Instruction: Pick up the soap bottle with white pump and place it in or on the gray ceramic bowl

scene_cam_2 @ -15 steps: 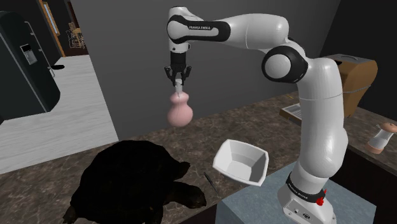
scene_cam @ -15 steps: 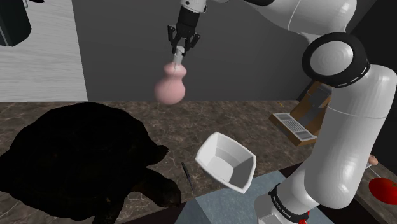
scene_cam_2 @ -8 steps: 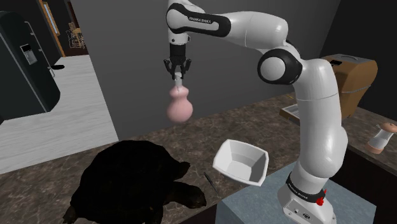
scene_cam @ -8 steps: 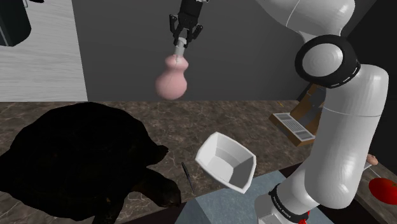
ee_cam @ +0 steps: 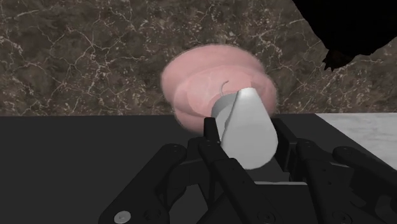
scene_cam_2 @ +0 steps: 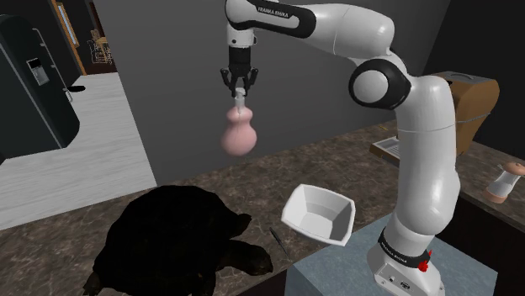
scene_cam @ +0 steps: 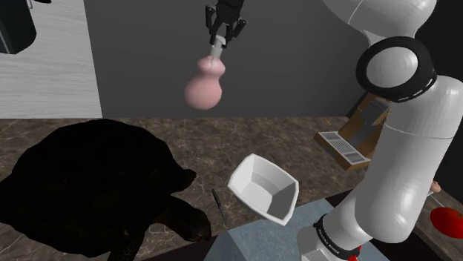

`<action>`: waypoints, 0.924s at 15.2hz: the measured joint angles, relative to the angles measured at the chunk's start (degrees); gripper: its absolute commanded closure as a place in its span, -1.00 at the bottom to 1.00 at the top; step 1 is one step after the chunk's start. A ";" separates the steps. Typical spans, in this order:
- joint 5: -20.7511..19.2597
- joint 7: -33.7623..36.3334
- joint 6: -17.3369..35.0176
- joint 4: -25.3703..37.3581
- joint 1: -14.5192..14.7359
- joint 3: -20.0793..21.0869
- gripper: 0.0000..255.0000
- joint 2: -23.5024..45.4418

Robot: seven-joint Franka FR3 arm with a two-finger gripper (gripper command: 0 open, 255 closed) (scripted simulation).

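A pink, round-bellied soap bottle (scene_cam: 202, 90) (scene_cam_2: 238, 136) (ee_cam: 216, 86) with a white pump (ee_cam: 249, 127) hangs high in the air above the brown marbled counter. My black gripper (scene_cam: 219, 44) (scene_cam_2: 240, 92) (ee_cam: 245, 137) is shut on the pump, fingers clasping it from both sides. The bottle dangles slightly tilted below the hand. The bowl (scene_cam: 265, 188) (scene_cam_2: 320, 214) looks white and squarish; it sits on the counter near the stand, below the bottle and toward the shoulder view's right.
A large black tortoise figure (scene_cam: 89, 189) (scene_cam_2: 172, 244) covers the counter at the shoulder view's left. A thin dark utensil (scene_cam: 218, 205) lies between it and the bowl. A brown coffee machine and a small shaker (scene_cam_2: 503, 183) stand at the second exterior view's right.
The gripper has carried the bottle upward and a little toward the shoulder view's right. Its grip on the pump is unchanged.
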 measured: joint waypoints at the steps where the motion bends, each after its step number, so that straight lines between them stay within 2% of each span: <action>1: 0.41 -0.04 0.96 -4.13 -0.32 0.07 1.00 -3.24; 9: 3.36 -0.91 3.33 -26.75 -1.73 -0.08 1.00 -23.63; 14: 4.73 -1.93 1.17 -34.78 -2.12 -0.88 1.00 -33.88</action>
